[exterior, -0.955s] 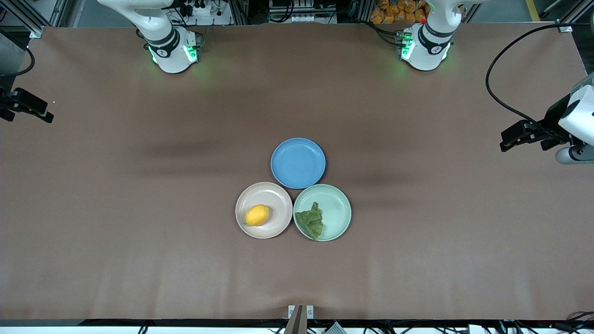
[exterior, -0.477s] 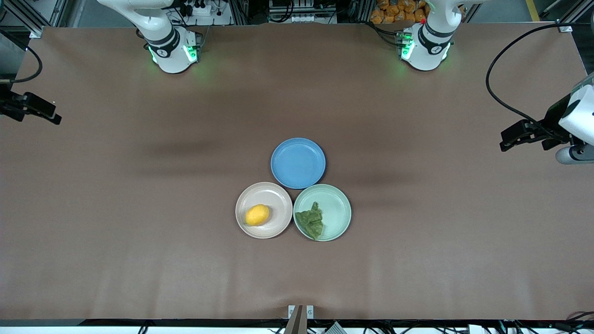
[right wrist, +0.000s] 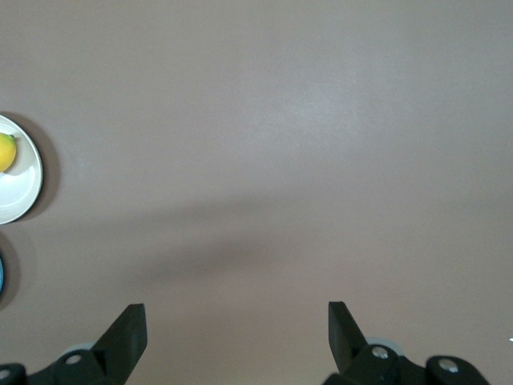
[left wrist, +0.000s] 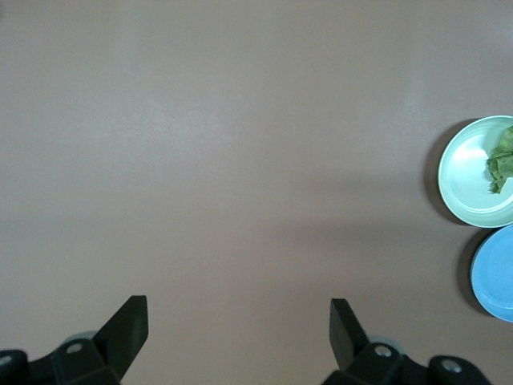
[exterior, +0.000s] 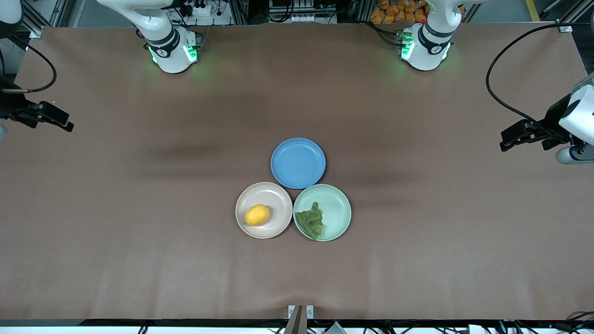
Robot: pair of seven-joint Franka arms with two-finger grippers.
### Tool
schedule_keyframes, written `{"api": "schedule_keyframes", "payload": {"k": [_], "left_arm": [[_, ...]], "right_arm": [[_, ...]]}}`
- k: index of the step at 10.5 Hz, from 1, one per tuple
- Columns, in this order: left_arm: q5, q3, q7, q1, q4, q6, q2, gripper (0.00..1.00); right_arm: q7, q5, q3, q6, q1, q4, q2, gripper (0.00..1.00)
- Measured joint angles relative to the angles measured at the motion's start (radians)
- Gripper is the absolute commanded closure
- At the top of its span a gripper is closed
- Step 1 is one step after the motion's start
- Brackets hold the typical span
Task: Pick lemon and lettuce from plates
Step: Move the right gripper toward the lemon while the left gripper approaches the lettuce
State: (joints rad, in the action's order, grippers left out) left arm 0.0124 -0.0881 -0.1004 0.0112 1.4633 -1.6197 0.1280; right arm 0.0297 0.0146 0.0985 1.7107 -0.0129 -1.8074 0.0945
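The yellow lemon lies on the beige plate, and the right wrist view catches the lemon at its edge. The dark green lettuce lies on the mint plate, which touches the beige one. The lettuce also shows in the left wrist view. My right gripper hangs open and empty over bare table at the right arm's end. My left gripper waits open and empty over the left arm's end. Both grippers are well away from the plates.
An empty blue plate touches both other plates and lies farther from the front camera. The two arm bases stand at the table's back edge. Brown table cloth surrounds the plates.
My right gripper has come in from the table's edge toward the middle and a little nearer the front camera. The left arm, the plates and the food have not moved.
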Motion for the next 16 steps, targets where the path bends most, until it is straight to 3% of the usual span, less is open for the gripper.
{"api": "schedule_keyframes", "payload": {"k": [9,16], "left_arm": [[-0.001,-0.012,0.005,-0.076,0.003,-0.011,0.039,0.0],[-0.028,-0.017,0.005,-0.192,0.005,-0.133,0.133,0.0]], "right_arm": [[0.22,0.0,-0.001,0.217,0.107,-0.147,-0.022,0.0],[0.473,-0.001,-0.003,0.418,0.213,-0.126,-0.251,0.0]]}}
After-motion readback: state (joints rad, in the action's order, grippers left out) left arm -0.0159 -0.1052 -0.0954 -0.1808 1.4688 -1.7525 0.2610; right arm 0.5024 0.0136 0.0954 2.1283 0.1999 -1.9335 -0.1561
